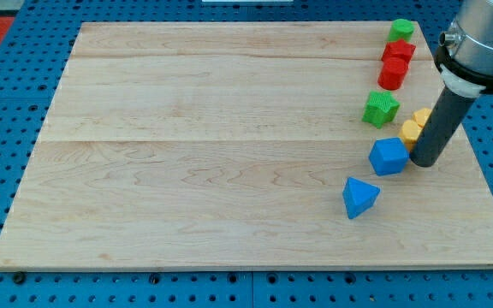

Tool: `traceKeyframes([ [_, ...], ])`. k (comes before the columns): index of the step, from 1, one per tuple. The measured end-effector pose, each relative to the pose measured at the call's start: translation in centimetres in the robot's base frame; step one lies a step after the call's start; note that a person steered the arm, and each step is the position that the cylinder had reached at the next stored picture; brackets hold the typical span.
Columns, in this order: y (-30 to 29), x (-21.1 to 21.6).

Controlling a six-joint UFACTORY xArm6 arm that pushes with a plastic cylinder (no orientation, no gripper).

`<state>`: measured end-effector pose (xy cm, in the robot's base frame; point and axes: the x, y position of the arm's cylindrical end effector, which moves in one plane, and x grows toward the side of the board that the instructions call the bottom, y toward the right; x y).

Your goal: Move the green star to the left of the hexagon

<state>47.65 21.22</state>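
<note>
The green star (pixel 381 109) lies near the board's right side. Just right of it and a little lower sit two yellow blocks (pixel 412 130), touching and partly hidden behind my rod; their shapes, one perhaps a hexagon, are hard to make out. My tip (pixel 424 162) rests on the board right beside the blue cube (pixel 389 156), on its right, and just below the yellow blocks. The tip is below and to the right of the green star, apart from it.
Two red blocks (pixel 395 62) sit stacked in a column above the green star, with a small green block (pixel 401 30) at the top right corner. A blue triangle (pixel 360 197) lies below and left of the blue cube. The board's right edge (pixel 486 171) is close.
</note>
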Motion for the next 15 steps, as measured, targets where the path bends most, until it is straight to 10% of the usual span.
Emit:
traceKeyframes([
  [3, 6.2, -2.7],
  [11, -5.1, -10.3],
  [14, -17.7, -11.0],
  [15, -10.6, -8.8],
])
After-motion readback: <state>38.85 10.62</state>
